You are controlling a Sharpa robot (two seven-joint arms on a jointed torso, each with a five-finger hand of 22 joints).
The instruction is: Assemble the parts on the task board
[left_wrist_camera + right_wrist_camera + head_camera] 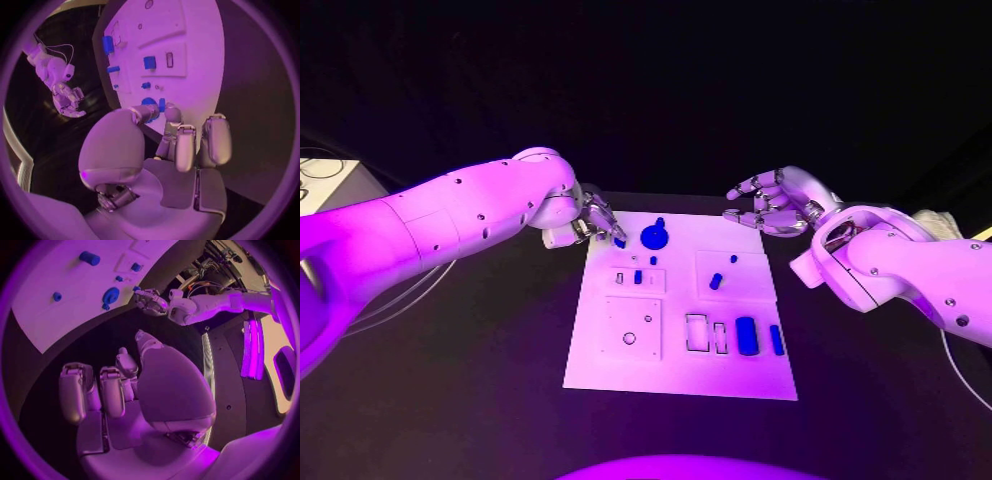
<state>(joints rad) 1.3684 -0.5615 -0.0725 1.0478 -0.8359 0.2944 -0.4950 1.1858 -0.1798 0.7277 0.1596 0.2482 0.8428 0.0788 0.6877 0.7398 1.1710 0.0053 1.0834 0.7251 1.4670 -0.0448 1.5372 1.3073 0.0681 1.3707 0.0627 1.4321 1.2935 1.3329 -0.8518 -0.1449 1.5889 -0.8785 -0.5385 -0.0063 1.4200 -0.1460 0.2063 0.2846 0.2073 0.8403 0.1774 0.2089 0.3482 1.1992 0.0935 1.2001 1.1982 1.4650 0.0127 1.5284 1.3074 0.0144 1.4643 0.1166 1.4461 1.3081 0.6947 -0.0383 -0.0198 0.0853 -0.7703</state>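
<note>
The white task board lies in the middle of the black table. My left hand hovers at its far left corner and pinches a small blue peg at its fingertips, right beside a round blue knob that stands on the board. More blue parts sit on the board: a short block, a long rounded bar and a thin bar. My right hand hangs above the table just past the far right corner, fingers loosely curled and apart, holding nothing.
Empty rectangular slots and a panel with a hole mark the board's near half. A white box with cables stands at the far left of the table. A pale object lies at the far right.
</note>
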